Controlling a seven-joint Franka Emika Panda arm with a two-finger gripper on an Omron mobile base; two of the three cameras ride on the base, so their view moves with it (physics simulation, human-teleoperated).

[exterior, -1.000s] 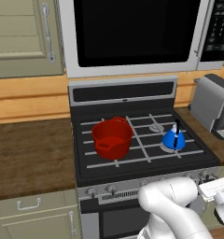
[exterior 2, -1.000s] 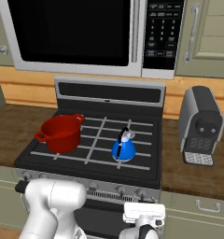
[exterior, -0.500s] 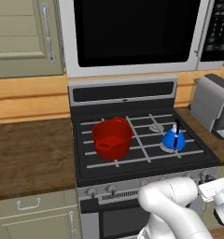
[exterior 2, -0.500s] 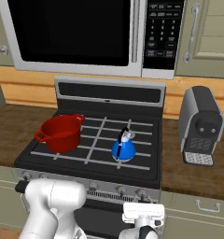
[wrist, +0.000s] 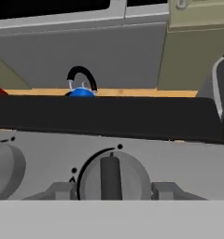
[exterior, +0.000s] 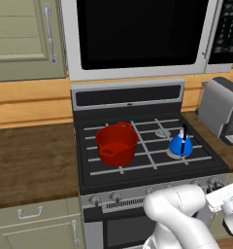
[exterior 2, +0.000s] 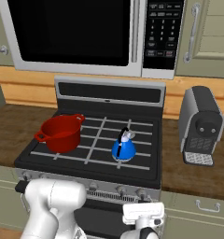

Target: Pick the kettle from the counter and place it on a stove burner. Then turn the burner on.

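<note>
- The kettle (exterior: 180, 145) sits on the front right stove burner (exterior 2: 124, 155) of the black stove (exterior: 108, 179), upright, well apart from the red pot (exterior: 116, 142) on the left grates.
- In the right base view the kettle (exterior 2: 123, 147) occupies the same spot as half a second and one second ago. The placement step reads as complete.
- No object on the stove or the counter (exterior: 31, 165) has shifted over the last second, and the gripper at the stove front has shifted and tilted slightly.
- The gripper (exterior 2: 143, 219) hangs low in front of the control panel, below the kettle's burner. Its finger opening cannot be told; nothing is seen held.
- In the hand view a round knob (wrist: 111, 179) lies straight ahead and close, its bar upright, with a second knob (wrist: 4, 169) at the left edge.
- Judgement: the remaining work is to grasp and rotate this knob. Whether it controls the kettle's burner cannot be confirmed.
</note>
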